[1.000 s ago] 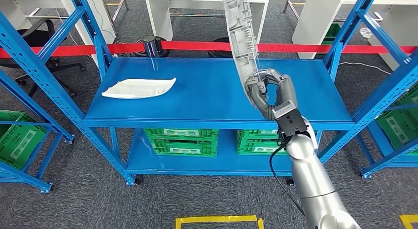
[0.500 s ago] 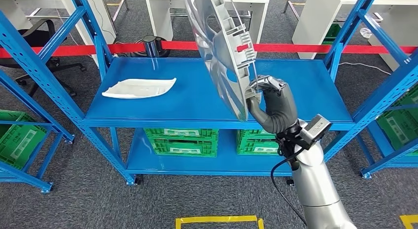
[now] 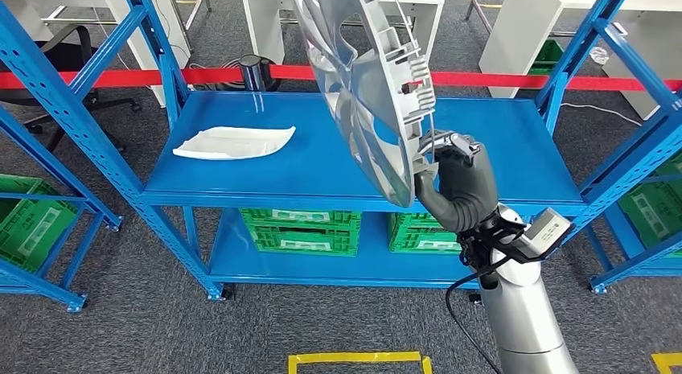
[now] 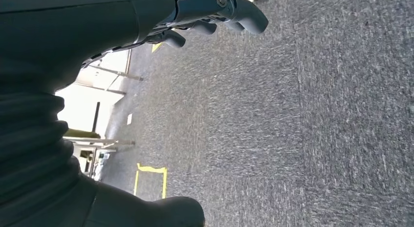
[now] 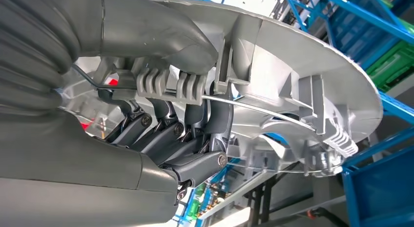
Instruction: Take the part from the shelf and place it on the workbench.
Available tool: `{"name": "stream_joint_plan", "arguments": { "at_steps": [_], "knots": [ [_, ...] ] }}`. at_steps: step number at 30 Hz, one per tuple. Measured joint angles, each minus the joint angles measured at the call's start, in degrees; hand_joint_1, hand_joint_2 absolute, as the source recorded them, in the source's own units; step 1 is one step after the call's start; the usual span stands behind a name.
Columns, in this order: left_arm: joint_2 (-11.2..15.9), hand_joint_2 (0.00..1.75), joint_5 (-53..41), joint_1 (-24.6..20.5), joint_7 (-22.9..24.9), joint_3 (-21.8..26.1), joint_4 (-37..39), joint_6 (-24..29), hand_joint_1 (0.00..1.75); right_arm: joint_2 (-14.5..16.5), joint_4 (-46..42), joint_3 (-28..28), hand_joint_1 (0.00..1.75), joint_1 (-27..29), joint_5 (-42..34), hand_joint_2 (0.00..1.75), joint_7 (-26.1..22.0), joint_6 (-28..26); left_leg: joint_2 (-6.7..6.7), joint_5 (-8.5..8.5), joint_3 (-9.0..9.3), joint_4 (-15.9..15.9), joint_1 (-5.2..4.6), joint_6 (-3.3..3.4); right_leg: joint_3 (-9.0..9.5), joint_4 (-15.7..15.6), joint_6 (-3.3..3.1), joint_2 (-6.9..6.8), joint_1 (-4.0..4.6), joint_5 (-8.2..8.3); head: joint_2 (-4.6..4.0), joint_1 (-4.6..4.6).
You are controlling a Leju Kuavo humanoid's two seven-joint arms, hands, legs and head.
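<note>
A large silver wheel-cover part (image 3: 362, 76) stands nearly on edge in the air above the blue shelf (image 3: 322, 169), its ribbed back toward the right. My right hand (image 3: 454, 181) grips its lower rim over the shelf's front right area. Up close, the right hand (image 5: 161, 139) has its thumb on one side of the part's (image 5: 302, 90) rim and its dark fingers on the other. A second, flat white part (image 3: 235, 141) lies on the shelf's left side. My left hand (image 4: 215, 12) hangs over grey carpet, fingers apart and holding nothing.
Green crates (image 3: 297, 229) fill the lower shelf level. Blue rack uprights (image 3: 80, 125) flank both sides. A red barrier tape (image 3: 217, 75) runs behind the shelf, with white tables (image 3: 265, 4) beyond. A yellow floor marking (image 3: 358, 359) lies on the carpet in front.
The right hand has drawn the part back toward me and turned it, so its broad face shows instead of its thin edge. The wrist has rotated outward.
</note>
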Motion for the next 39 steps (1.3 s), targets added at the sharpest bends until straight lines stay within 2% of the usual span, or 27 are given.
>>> {"name": "stream_joint_plan", "arguments": {
  "at_steps": [1,2,5,7,10,11,13,15,16,17,18,21,22,23,25,26,27,28,30,31,32,33,34,36,37,38,39],
  "knots": [
    [0.0,1.75,0.0,0.0,0.0,0.0,0.0,0.0,0.0,0.0,-0.1,0.0,1.75,0.3,0.0,1.75,0.0,0.1,0.01,0.0,-0.08,0.1,0.06,-0.03,-1.08,1.9,0.18,0.0,-0.19,-0.01,0.0,0.01],
    [0.0,1.75,0.0,0.0,0.0,0.0,0.0,0.0,0.0,0.0,-0.2,0.0,1.75,0.6,0.0,1.75,0.0,0.2,-0.01,0.0,-0.18,0.3,0.16,-0.12,-1.01,1.4,0.33,-0.01,-0.37,1.23,0.0,0.01],
    [0.1,1.75,0.0,0.0,0.0,0.0,0.0,-0.1,0.0,0.0,-0.5,0.0,1.75,1.0,0.0,1.75,0.0,0.3,-0.13,0.06,-0.68,1.0,0.5,-0.94,3.94,-9.1,0.65,0.02,-0.69,7.03,0.0,0.04],
    [0.1,1.75,0.0,0.0,0.0,0.0,0.0,-0.1,0.0,0.0,-0.6,0.0,1.75,0.9,0.0,1.75,0.0,0.3,-0.29,0.35,-1.07,1.4,0.48,-1.88,5.3,-12.4,0.09,0.27,-0.47,8.27,0.0,0.09],
    [0.2,1.75,0.1,0.0,0.0,0.0,0.0,-0.1,0.0,0.0,-0.6,0.0,1.75,0.8,0.0,1.75,0.0,0.4,-0.42,1.13,-1.62,1.3,0.48,-3.26,4.21,-12.5,-1.45,0.38,-0.29,8.79,0.0,0.09],
    [0.2,1.75,0.1,0.1,0.0,0.0,0.0,-0.1,0.0,0.0,-0.6,0.0,1.75,0.8,-0.1,1.75,0.0,0.4,-0.37,0.54,-2.09,1.8,0.55,-3.6,3.8,-12.5,-1.97,0.3,-0.34,9.22,0.0,0.05],
    [0.2,1.75,0.1,0.1,0.0,0.0,0.0,-0.1,0.0,0.0,-0.7,0.0,1.75,0.7,-0.1,1.75,0.0,0.4,-0.19,-3.1,-3.94,6.0,0.66,-4.02,2.81,-12.7,-2.8,0.11,-0.42,10.18,0.0,-0.06],
    [0.3,1.75,0.1,0.1,0.0,0.0,0.0,-0.1,0.0,0.0,-0.7,0.0,1.75,0.8,-0.1,1.75,0.0,0.4,-0.09,-8.12,-6.35,13.6,0.66,-4.22,1.59,-12.6,-3.16,-0.01,-0.17,11.07,0.0,-0.16],
    [0.3,1.75,0.1,0.1,0.0,0.0,0.0,-0.1,0.0,0.0,-0.7,0.0,1.75,0.8,-0.1,1.75,0.0,0.4,-0.08,-9.5,-6.89,16.5,0.65,-4.22,0.97,-12.5,-3.23,-0.06,-0.01,11.51,0.0,-0.17],
    [0.3,1.75,0.1,0.1,0.0,0.0,0.0,-0.2,0.0,0.0,-0.7,0.0,1.75,0.8,-0.2,1.75,0.0,0.4,-0.08,-9.87,-6.51,17.6,0.64,-4.12,0.38,-12.5,-3.26,-0.09,0.15,11.93,0.0,-0.18],
    [0.3,1.75,0.2,0.1,0.0,0.0,0.0,-0.2,0.0,0.0,-0.7,0.0,1.75,0.8,-0.2,1.75,0.0,0.4,-0.08,-9.24,-4.98,16.4,0.6,-3.92,-0.14,-12.5,-3.24,-0.09,0.29,12.32,0.0,-0.18],
    [0.5,1.75,0.2,-0.1,0.0,0.0,0.0,-0.2,0.0,0.0,-0.7,0.0,1.75,0.8,-0.2,1.75,0.0,0.4,-0.06,-6.64,3.3,5.0,0.13,-2.82,-1.18,-12.5,-2.82,-0.1,0.56,13.47,0.0,-0.13],
    [0.6,1.75,0.3,-0.2,0.0,0.0,0.0,-0.2,0.0,0.0,-0.7,0.0,1.75,0.7,-0.2,1.75,0.0,0.5,-0.05,-6.28,4.89,2.4,-0.1,-2.5,-1.28,-12.5,-2.51,-0.13,0.56,13.81,0.0,-0.14],
    [0.6,1.75,0.4,-0.2,0.0,0.0,0.0,-0.2,0.0,0.0,-0.7,0.0,1.75,0.6,-0.2,1.75,0.0,0.5,-0.05,-6.25,5.28,1.4,-0.29,-2.24,-1.3,-12.5,-2.16,-0.18,0.5,14.14,0.0,-0.14],
    [0.6,1.75,0.6,-0.2,0.0,0.0,0.0,-0.2,0.0,0.0,-0.7,0.1,1.75,0.4,-0.2,1.75,0.0,0.5,0.0,-5.46,4.87,1.1,-0.35,-1.58,-1.33,-12.7,-1.43,-0.23,0.4,14.75,0.0,-0.19],
    [0.6,1.75,0.7,-0.2,0.0,0.0,0.0,-0.2,0.0,0.0,-0.7,0.1,1.75,0.3,-0.2,1.75,0.0,0.5,0.08,-5.03,4.7,0.9,-0.24,-1.15,-1.54,-12.5,-1.11,-0.18,0.37,14.44,0.0,-0.16],
    [0.6,1.75,0.7,-0.2,0.0,0.1,0.0,-0.1,0.0,0.0,-0.7,0.1,1.75,0.2,-0.3,1.75,0.0,0.5,0.18,-4.47,4.42,0.7,-0.11,-0.7,-2.03,-11.4,-0.82,-0.14,0.34,13.28,0.0,-0.09],
    [0.6,1.75,0.7,-0.2,0.0,0.2,0.0,-0.1,0.0,0.0,-0.7,0.1,1.75,0.0,-0.4,1.75,0.0,0.5,0.29,-3.84,3.97,0.5,0.04,-0.36,-2.91,-9.2,-0.55,-0.1,0.28,11.17,0.0,-0.01],
    [0.6,1.75,0.7,-0.2,0.0,0.3,0.0,-0.1,0.0,0.0,-0.7,0.1,1.75,-0.2,-0.5,1.75,0.0,0.5,0.35,-2.7,2.55,0.6,0.02,-0.03,-5.22,-2.1,-0.12,-0.07,0.1,6.01,0.0,0.15],
    [0.6,1.75,0.7,-0.2,0.0,0.3,0.0,-0.1,0.0,0.0,-0.6,0.1,1.75,-0.2,-0.5,1.75,0.0,0.5,0.36,-2.15,1.73,0.7,0.02,-0.03,-5.98,1.1,0.05,-0.08,0.04,4.38,0.0,0.19],
    [0.6,1.75,0.7,-0.2,0.0,0.3,0.0,-0.1,0.0,0.0,-0.6,0.2,1.75,-0.2,-0.5,1.75,0.0,0.5,0.36,-1.65,0.92,0.8,0.02,-0.06,-5.9,2.8,0.15,-0.08,0.01,3.95,0.0,0.21],
    [0.6,1.75,0.7,-0.2,0.0,0.4,0.0,-0.1,0.0,0.0,-0.5,0.2,1.75,-0.2,-0.5,1.75,0.0,0.5,0.36,-1.17,0.11,1.0,0.03,-0.14,-4.74,2.4,0.17,-0.09,-0.02,4.59,0.0,0.24],
    [0.6,1.75,0.7,-0.2,0.0,0.4,0.0,-0.1,0.0,0.0,-0.4,0.2,1.75,-0.3,-0.5,1.75,0.0,0.5,0.35,-0.75,-0.64,1.2,0.04,-0.26,-2.55,-0.1,0.13,-0.1,-0.05,5.87,0.0,0.25],
    [0.6,1.75,0.7,-0.2,0.0,0.4,0.0,-0.1,0.0,0.0,-0.4,0.2,1.75,-0.5,-0.5,1.75,0.0,0.5,0.32,0.09,-1.88,1.7,0.01,-0.67,3.03,-8.0,-0.21,-0.13,0.02,7.25,0.0,0.24],
    [0.5,1.75,0.7,-0.2,0.0,0.4,0.0,-0.1,0.0,0.0,-0.4,0.2,1.75,-0.6,-0.5,1.75,0.0,0.5,0.31,0.48,-2.2,1.8,0.0,-0.97,4.84,-10.8,-0.49,-0.1,0.2,7.43,0.0,0.25],
    [0.5,1.75,0.7,-0.2,0.0,0.4,0.0,-0.1,0.0,0.0,-0.4,0.2,1.75,-0.7,-0.5,1.75,0.0,0.5,0.3,0.87,-2.35,1.9,-0.02,-1.31,5.77,-12.5,-0.81,-0.1,0.38,7.25,0.0,0.27],
    [0.5,1.75,0.7,-0.2,0.0,0.4,0.0,-0.1,0.0,0.0,-0.4,0.2,1.75,-0.8,-0.5,1.75,0.0,0.6,0.29,1.28,-2.36,1.8,0.0,-1.66,5.78,-12.8,-1.14,-0.08,0.58,7.35,0.0,0.28]
  ]
}}
